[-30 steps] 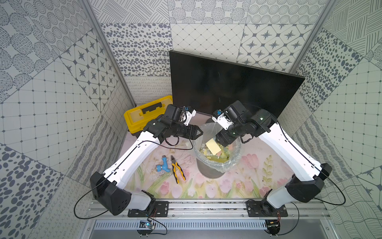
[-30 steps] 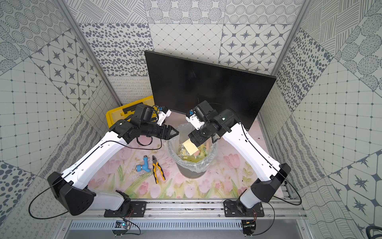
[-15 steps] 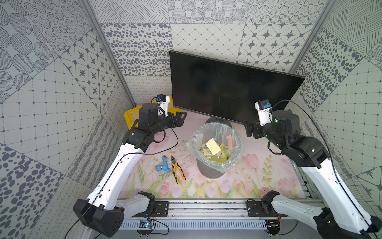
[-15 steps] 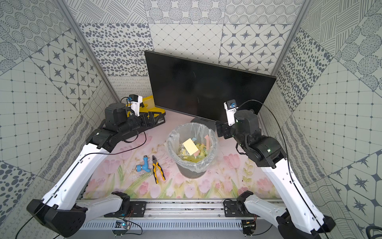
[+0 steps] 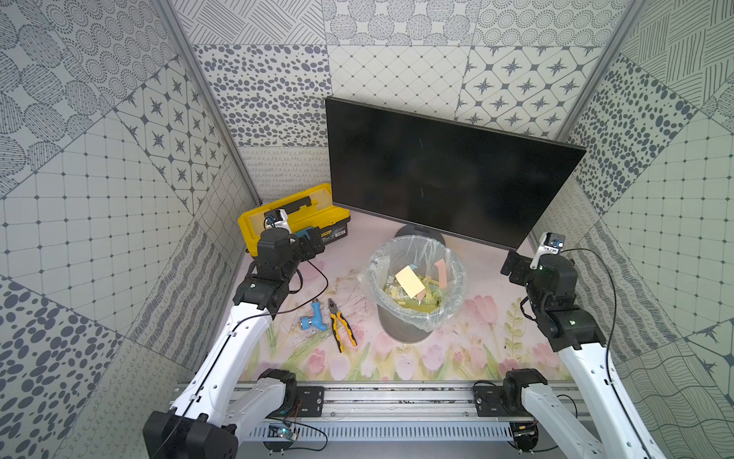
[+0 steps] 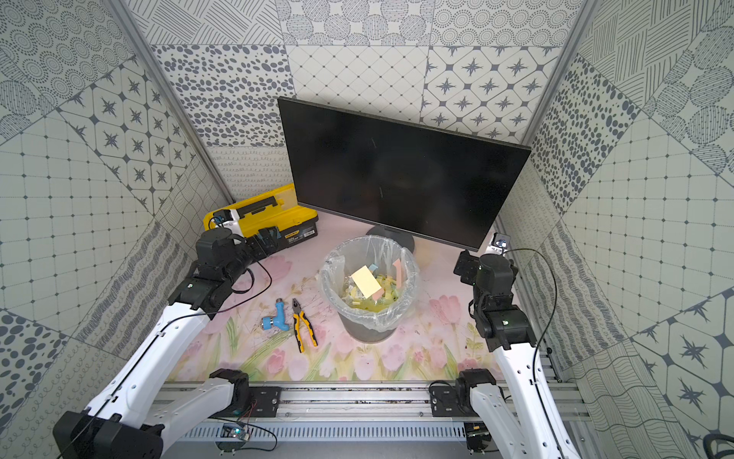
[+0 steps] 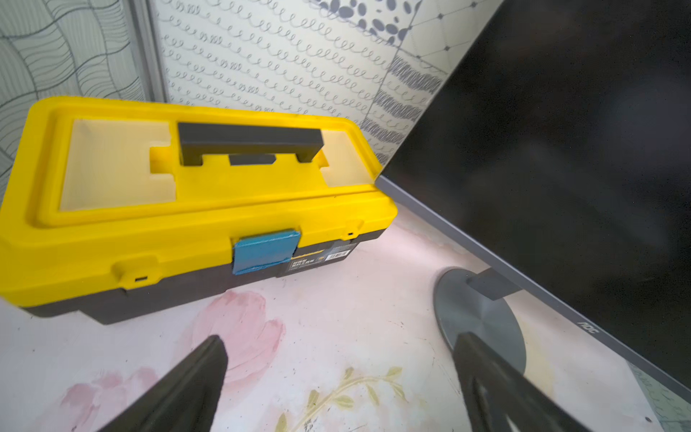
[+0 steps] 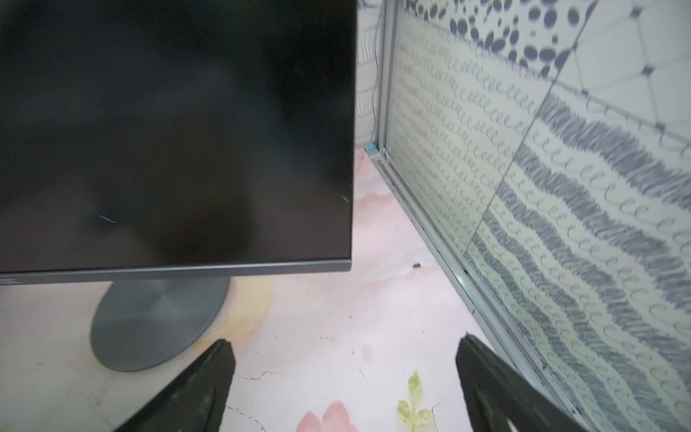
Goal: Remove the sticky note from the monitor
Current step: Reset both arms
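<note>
The black monitor (image 5: 437, 171) (image 6: 397, 171) stands at the back on its round stand base (image 7: 482, 318) (image 8: 157, 321), and its screen shows no paper in any view. A pale yellow sticky note (image 5: 410, 281) (image 6: 365, 281) lies on top of other paper slips inside the bin. My left gripper (image 5: 313, 243) (image 7: 341, 340) is open and empty, high over the mat in front of the toolbox. At the monitor's lower right corner my right gripper (image 5: 512, 266) (image 8: 344, 341) is open and empty above the mat.
A grey bin (image 5: 409, 330) lined with a clear bag stands mid-table. A shut yellow toolbox (image 5: 294, 218) (image 7: 187, 194) sits at the back left. Yellow-handled pliers (image 5: 341, 324) and a blue fitting (image 5: 313, 320) lie left of the bin. Patterned walls close in on both sides.
Both arms have drawn back from over the bin, left arm leftward and right arm rightward. The yellow note still lies in the bin. Both grippers opened wider.
</note>
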Controlling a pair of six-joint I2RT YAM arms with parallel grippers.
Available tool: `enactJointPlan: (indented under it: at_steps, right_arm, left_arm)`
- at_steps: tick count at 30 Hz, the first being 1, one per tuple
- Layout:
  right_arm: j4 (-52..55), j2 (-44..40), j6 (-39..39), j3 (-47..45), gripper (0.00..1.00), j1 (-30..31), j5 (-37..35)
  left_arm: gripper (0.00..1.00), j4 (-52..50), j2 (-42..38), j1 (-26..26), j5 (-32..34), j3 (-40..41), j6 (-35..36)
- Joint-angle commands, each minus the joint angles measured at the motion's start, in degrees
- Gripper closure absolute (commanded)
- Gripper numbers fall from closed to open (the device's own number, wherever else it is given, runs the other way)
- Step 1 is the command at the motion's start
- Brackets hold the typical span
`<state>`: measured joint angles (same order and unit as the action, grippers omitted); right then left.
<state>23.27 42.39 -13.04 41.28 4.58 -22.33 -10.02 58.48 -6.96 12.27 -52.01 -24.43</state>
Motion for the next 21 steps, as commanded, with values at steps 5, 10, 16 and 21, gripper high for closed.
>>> enactJointPlan:
  at_steps: [5, 10, 16, 21]
  right_arm:
    - [-32.8, 3.3, -1.8, -19.0, 0.03, -1.8, 0.7]
    - [-44.3, 10.9, 1.0, -22.8, 0.03, -2.0, 1.2]
    - [-60.6, 21.2, 2.0, -26.4, 0.03, -2.3, 3.1]
    - [-71.2, 31.5, 4.4, -26.5, 0.03, -2.6, 6.9]
  left_arm:
    - [0.01, 12.9, -1.1, 0.4, 11.5, 13.5, -5.6]
    - [0.01, 16.0, -0.1, 0.4, 14.3, 18.3, -4.6]
    - [0.01, 18.3, 2.1, 0.4, 14.3, 19.6, -0.7]
    - [0.01, 17.9, 3.6, 0.6, 13.9, 19.5, -0.1]
